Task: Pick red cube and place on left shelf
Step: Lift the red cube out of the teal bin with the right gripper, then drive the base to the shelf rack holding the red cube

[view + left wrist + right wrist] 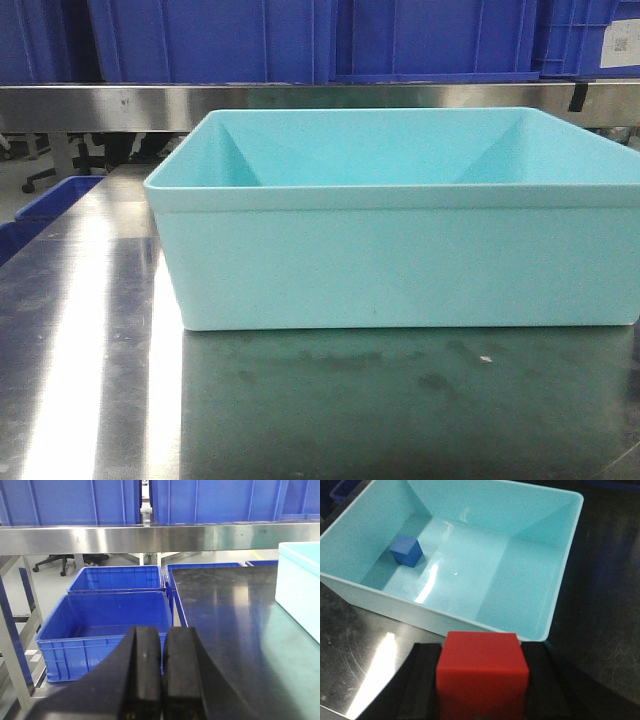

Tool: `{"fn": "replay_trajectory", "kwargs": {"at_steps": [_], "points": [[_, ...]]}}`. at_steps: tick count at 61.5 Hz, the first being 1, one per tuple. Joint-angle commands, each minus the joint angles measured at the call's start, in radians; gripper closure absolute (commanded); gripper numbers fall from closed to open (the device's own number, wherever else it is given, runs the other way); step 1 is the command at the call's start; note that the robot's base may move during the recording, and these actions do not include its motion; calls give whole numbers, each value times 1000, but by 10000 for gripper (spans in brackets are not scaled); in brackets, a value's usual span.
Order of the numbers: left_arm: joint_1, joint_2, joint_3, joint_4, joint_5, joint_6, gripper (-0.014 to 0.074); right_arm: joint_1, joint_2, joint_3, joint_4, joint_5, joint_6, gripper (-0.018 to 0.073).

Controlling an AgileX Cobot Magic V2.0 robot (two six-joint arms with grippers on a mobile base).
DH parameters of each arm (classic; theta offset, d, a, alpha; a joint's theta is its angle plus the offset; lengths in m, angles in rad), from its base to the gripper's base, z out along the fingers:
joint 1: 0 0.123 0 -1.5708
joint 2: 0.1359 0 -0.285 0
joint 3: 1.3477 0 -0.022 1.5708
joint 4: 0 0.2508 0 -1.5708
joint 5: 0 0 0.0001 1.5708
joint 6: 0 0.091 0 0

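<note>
The red cube (482, 672) fills the bottom of the right wrist view, clamped between the black fingers (422, 680) of my right gripper (482, 652), which is shut on it. It hangs above the steel tabletop, just outside the near wall of the teal tub (490, 625). My left gripper (162, 635) is shut with nothing between its pads, held over the table's left edge. The left shelf (150, 537) runs as a steel rail across the top of the left wrist view, with blue crates (85, 500) on it. Neither gripper appears in the front view.
A blue cube (406, 551) lies inside the teal tub (400, 255), near its far left corner. Open blue crates (107, 630) stand on a steel frame left of the steel table (300, 410). The shelf rail (100, 105) passes behind the tub.
</note>
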Motion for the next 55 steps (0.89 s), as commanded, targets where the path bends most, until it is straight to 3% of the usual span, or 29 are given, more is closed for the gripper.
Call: {"fn": "replay_trajectory", "kwargs": {"at_steps": [1, 24, 55], "points": [[-4, -15, 23, -4, -88, -1, 495, 0, -91, 19, -6, -102, -12, 386], [-4, -15, 23, -4, -88, -1, 495, 0, -398, 161, -6, -177, -13, 386], [-4, -15, 23, -4, -88, -1, 495, 0, -415, 161, -6, -175, -13, 386]]}}
